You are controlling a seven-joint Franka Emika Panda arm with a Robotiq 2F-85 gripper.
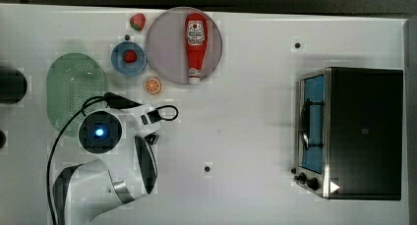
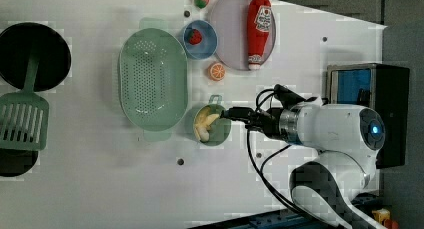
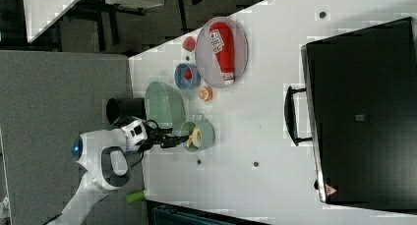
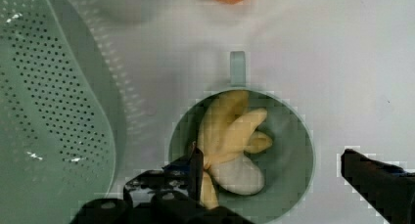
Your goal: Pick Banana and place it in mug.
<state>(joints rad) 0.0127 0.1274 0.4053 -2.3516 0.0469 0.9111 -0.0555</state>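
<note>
The pale-yellow banana (image 4: 230, 136) lies inside the round teal-green mug (image 4: 293, 145), its peeled strips spread against the inner wall. The mug's handle stub (image 4: 237, 67) points toward the orange slice. My gripper (image 4: 279, 180) hovers just above the mug, open, with one finger (image 4: 193, 168) over the banana's end and the other finger (image 4: 377, 177) outside the rim; nothing is held. In the left view the gripper (image 2: 232, 113) reaches to the mug (image 2: 222, 131) and the banana (image 2: 205, 125). The right view has the mug (image 3: 207, 134) and the banana (image 3: 194, 136) beside the gripper (image 3: 174, 139).
A green perforated basket (image 2: 152, 79) sits right beside the mug. An orange slice (image 2: 216, 71), a blue bowl (image 2: 207, 44) with a strawberry, and a plate (image 1: 167, 48) with a ketchup bottle (image 1: 195, 45) lie nearby. A toaster oven (image 1: 364, 131) stands at the top view's right.
</note>
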